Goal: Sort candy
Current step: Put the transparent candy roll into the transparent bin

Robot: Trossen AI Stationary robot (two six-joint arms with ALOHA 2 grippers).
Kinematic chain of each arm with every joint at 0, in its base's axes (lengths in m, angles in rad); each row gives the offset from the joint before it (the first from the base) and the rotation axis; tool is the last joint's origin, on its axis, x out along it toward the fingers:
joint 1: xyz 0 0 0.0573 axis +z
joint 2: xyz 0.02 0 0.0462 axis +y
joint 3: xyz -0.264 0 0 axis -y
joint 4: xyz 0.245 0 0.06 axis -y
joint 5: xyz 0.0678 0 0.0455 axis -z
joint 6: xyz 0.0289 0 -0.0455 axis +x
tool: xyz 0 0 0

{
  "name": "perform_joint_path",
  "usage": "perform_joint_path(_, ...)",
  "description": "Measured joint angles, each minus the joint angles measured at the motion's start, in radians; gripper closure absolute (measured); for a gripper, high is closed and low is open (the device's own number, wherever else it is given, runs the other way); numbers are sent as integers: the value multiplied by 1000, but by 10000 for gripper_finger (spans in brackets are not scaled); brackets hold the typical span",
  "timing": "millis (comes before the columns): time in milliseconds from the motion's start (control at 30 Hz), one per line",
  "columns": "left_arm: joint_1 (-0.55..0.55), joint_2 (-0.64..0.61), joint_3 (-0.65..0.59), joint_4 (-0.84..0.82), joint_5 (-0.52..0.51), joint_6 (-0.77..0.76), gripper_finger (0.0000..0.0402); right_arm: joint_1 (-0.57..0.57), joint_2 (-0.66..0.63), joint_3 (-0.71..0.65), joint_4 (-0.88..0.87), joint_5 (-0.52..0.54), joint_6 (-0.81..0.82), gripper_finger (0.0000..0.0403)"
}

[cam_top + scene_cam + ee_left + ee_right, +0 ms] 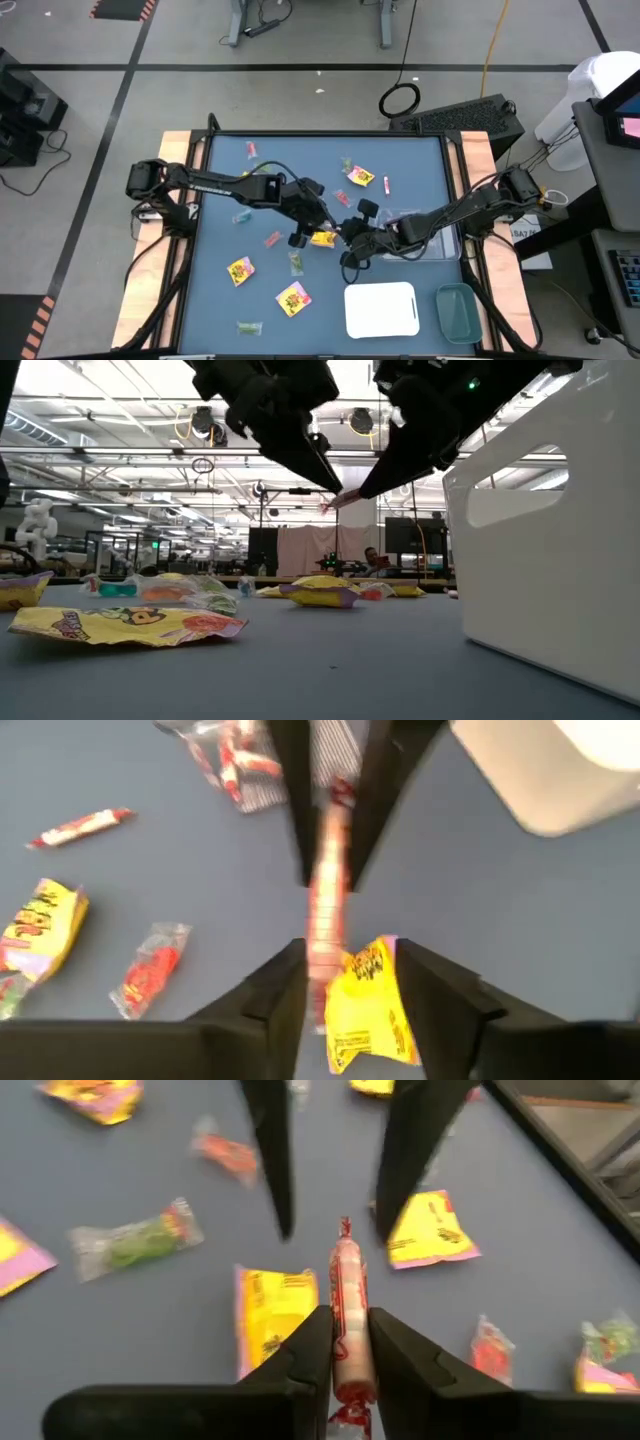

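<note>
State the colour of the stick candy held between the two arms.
Pink-red and white stick candy, clearest in the right wrist view.

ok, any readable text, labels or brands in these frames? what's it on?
None reads cleanly.
Yellow packet below the left gripper: dark print, too blurred.
Yellow packet nearest the low camera: red lettering, not legible.
Pink-red stick in the right gripper: red marks, unreadable.
White tray: no text.

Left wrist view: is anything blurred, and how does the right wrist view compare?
Left wrist view: the pink-red stick is smeared lengthwise between the two claws. Right wrist view: the same stick is fairly crisp in the right claw, while farther candy looks soft.
</note>
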Motion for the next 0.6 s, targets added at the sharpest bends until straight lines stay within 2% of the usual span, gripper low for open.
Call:
perform_joint_path(133, -11, -61, 0, -42, -3, -57, 207, 11, -52, 0, -27, -94, -7, 368)
perform_joint_path(300, -50, -149, -12, -77, -4, -129, 203, 49, -124, 0, -96, -196, -32, 364)
perform_joint_path(400, -86, -195, -62, -39, -17, -139, 203, 94, -161, 0, -148, -194, -48, 355)
perform_joint_path(600, -181, -296, -265, 228, -198, -173, 203, 181, -229, -2, -184, -69, -113, 353)
